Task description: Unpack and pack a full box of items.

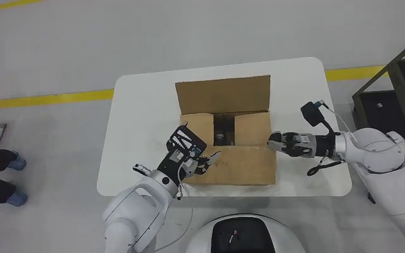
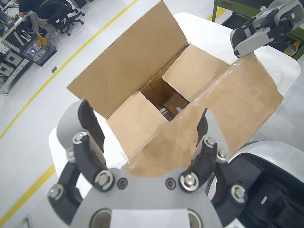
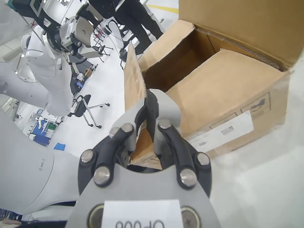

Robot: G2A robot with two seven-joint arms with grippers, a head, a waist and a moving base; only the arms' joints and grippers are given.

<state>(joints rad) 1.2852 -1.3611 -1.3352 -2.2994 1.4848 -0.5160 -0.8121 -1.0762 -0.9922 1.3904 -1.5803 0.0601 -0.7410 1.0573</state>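
A brown cardboard box (image 1: 243,174) stands mid-table with its back flap (image 1: 221,95) upright. Both side flaps (image 1: 253,128) are folded inward, leaving a gap where bottle tops (image 2: 165,112) show inside. The front flap (image 2: 228,100) leans out toward the near table edge. My left gripper (image 1: 210,162) (image 2: 147,122) is open, its fingers (image 2: 91,124) spread above the box's left part. My right gripper (image 1: 272,141) (image 3: 146,111) is shut on the front flap's right edge (image 3: 133,81), and appears in the left wrist view as the right gripper (image 2: 247,42).
The white table (image 1: 139,139) has bare room left, right and behind the box. A green metal rack (image 1: 380,95) stands off the table's right end. A yellow line (image 1: 57,98) crosses the floor beyond.
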